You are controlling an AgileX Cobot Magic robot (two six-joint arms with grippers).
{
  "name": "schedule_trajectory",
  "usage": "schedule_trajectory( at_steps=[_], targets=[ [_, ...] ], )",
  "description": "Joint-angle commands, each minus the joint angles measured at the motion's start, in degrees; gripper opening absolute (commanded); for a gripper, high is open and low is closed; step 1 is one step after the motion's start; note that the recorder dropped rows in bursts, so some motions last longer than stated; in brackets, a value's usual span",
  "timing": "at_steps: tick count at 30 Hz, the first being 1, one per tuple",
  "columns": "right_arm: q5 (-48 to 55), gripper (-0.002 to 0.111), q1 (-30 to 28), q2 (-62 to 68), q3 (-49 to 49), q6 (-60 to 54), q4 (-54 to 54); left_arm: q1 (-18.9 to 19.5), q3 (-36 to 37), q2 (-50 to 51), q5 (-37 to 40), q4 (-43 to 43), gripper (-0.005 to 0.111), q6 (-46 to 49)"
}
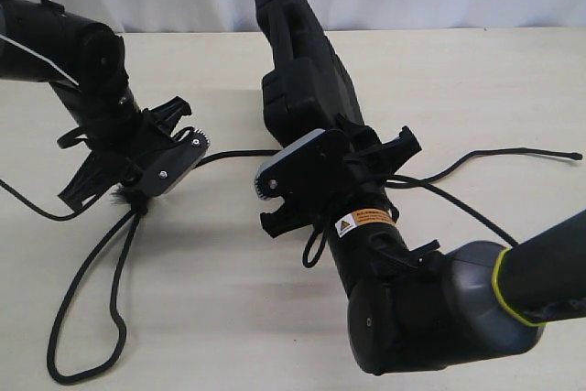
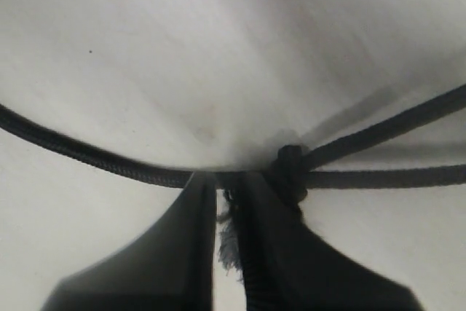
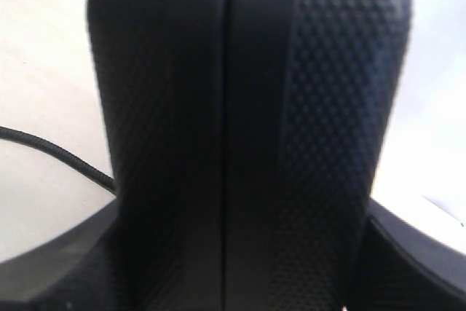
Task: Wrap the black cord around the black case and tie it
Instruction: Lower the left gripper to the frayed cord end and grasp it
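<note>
On your left, the left gripper (image 1: pixel 128 191) has its jaws almost together, pinching the frayed grey-black tuft of the black cord (image 1: pixel 513 150) just above the pale table (image 1: pixel 229 318). Below it, the cord drops into a long, narrow loop lying on the table. Only the left wrist view shows you the detail: the tuft pokes out between the fingers (image 2: pixel 182 253), and a small knot (image 2: pixel 290 172) sits right beside them with two strands leading away.

In the middle, the black case (image 1: pixel 302 70) is held up off the table at an angle with its handle end toward the far edge of the table. The right gripper (image 1: pixel 307 148) grips its near end, jaws set wide around it. The right wrist view alone shows you the case's dotted texture and centre seam, with a finger (image 3: pixel 419 253) on either side.

An orange-and-white sticker (image 1: pixel 364 222) with a warning triangle sits on the right arm; its writing is too small to read.

To the right, the cord trails across the table to its small knob (image 1: pixel 575 156).
</note>
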Motion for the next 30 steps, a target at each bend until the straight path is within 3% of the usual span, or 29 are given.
schedule_trajectory(
  at_steps=[1, 6, 13, 15, 18, 20, 24, 30],
  targets=[
    [-2.42, 0.004, -0.32, -0.67, -0.09, -0.22, -0.49, -0.07, 0.34, 0.01, 0.20, -0.42, 0.012, -1.33],
    [-2.42, 0.004, -0.32, -0.67, -0.09, -0.22, -0.49, -0.07, 0.34, 0.01, -0.19, -0.54, 0.015, -5.80],
    [-2.42, 0.004, -0.32, -0.67, -0.09, -0.45, -0.49, -0.07, 0.34, 0.01, -0.19, -0.55, 0.049, -5.80],
    [-2.42, 0.004, -0.32, -0.67, -0.09, -0.45, -0.49, -0.07, 0.34, 0.01, 0.55, 1.52, 0.050, -4.16],
    [-2.65, 0.004, -0.32, -0.67, -0.09, -0.46, -0.49, -0.07, 0.34, 0.50, 3.85, 7.67, 0.050, 8.72],
    [-2.65, 0.004, -0.32, -0.67, -0.09, -0.46, -0.49, -0.07, 0.34, 1.35, 5.15, 10.37, 0.050, 11.66],
    [-2.63, 0.004, -0.32, -0.67, -0.09, -0.93, -0.49, -0.66, 0.34, 3.45, 3.51, 13.19, 0.050, 18.51],
    [-2.79, 0.004, -0.32, -0.67, -0.09, -0.92, -0.49, -2.39, 0.34, 3.45, -2.05, 14.85, 0.050, 18.51]
  ],
)
